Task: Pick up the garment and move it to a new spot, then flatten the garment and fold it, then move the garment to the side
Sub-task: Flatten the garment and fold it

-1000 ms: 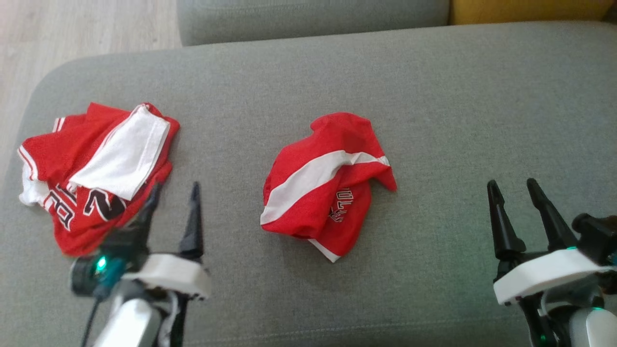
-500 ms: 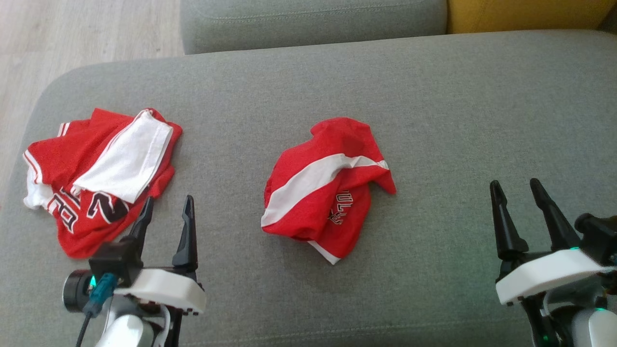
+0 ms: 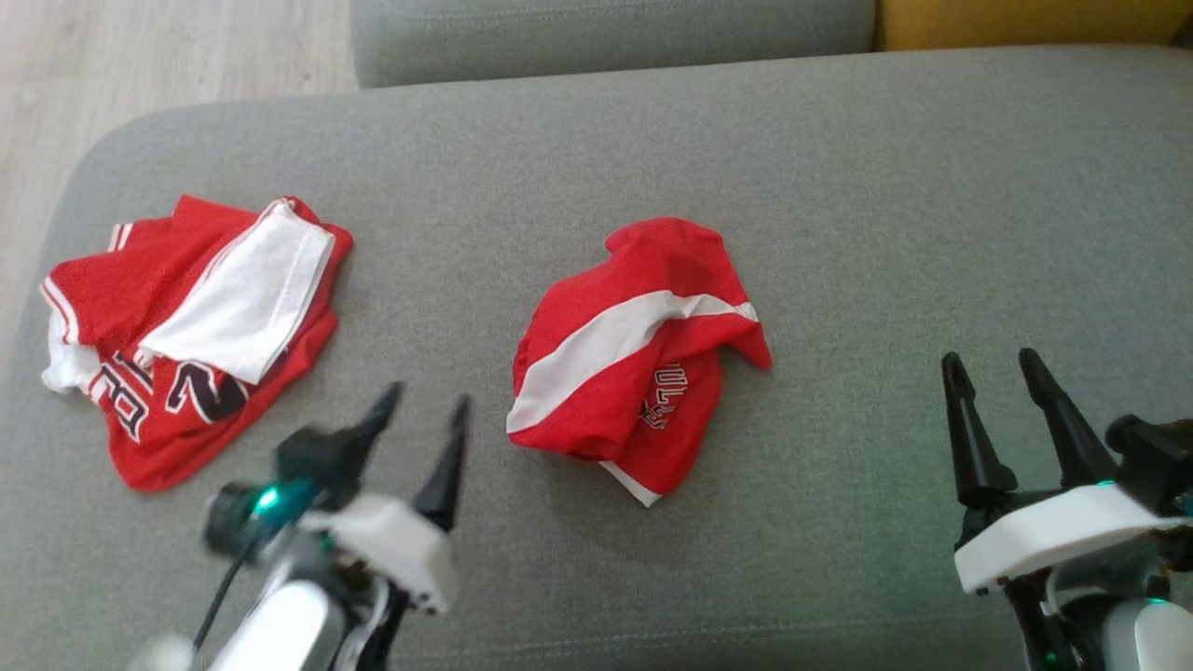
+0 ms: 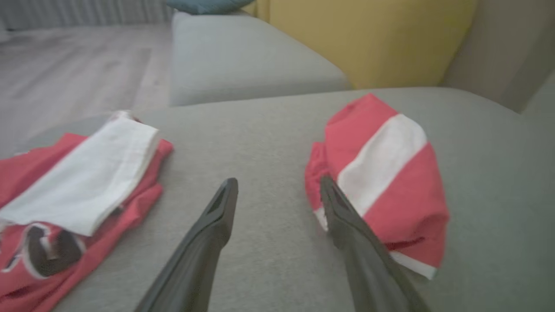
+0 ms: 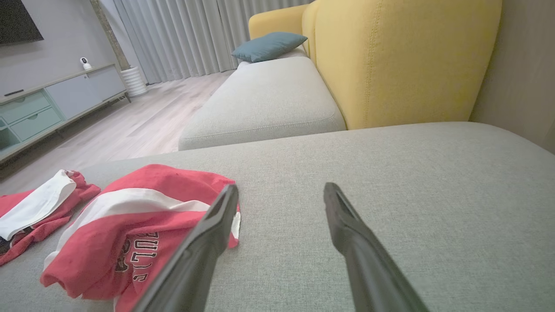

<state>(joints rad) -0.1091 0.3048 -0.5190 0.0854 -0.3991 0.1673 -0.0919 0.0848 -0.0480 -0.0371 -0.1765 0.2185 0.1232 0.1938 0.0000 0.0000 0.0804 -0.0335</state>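
The left gripper point(image 3: 429, 394) is blurred, its fingers wide and empty, near the crumpled red-and-white garment point(image 3: 634, 354) at mid-cushion. The garment's lettering is partly folded under, with only "ULL" legible. The right gripper point(image 3: 990, 357), wide and empty, stands well apart over bare grey cushion point(image 3: 885, 205). A second jersey point(image 3: 186, 326) lies near the cushion's left edge.

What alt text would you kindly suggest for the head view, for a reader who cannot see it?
A crumpled red-and-white garment lies in the middle of a grey sofa cushion, a second red-and-white garment near its left end. The open left gripper hovers between them; the open right gripper hovers at the lower right.
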